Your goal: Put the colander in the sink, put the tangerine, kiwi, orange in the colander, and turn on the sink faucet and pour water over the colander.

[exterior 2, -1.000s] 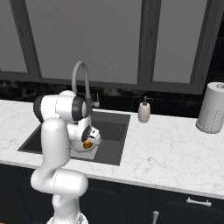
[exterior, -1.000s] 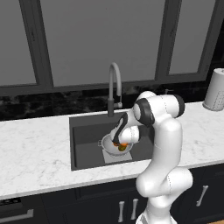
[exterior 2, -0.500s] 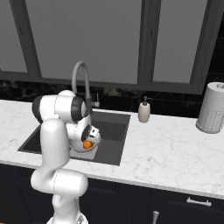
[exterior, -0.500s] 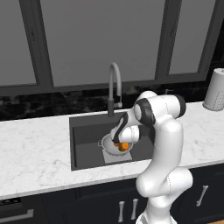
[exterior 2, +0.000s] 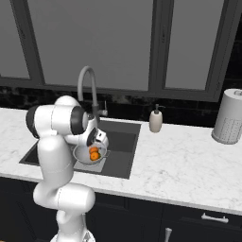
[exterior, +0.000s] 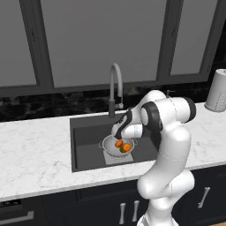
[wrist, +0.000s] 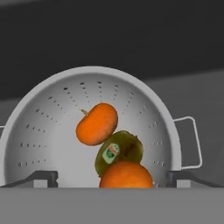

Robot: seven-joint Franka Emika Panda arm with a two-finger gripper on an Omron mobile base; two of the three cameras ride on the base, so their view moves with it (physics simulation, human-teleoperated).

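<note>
Hand view: kiwi (wrist: 120, 151) sticker, illegible

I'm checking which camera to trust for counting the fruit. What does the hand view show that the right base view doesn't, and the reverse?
Hand view alone: a green-brown kiwi with a sticker, lying between the two orange fruits, plus the holes in the bowl's wall.

Right base view alone: the tall grey gooseneck faucet, a beige soap bottle, a perforated grey cylinder and the white marble counter.

Both: the shiny silver colander holding orange fruit.

Soap dispenser (exterior 2: 155, 121), perforated cylinder (exterior 2: 228, 116)
</note>
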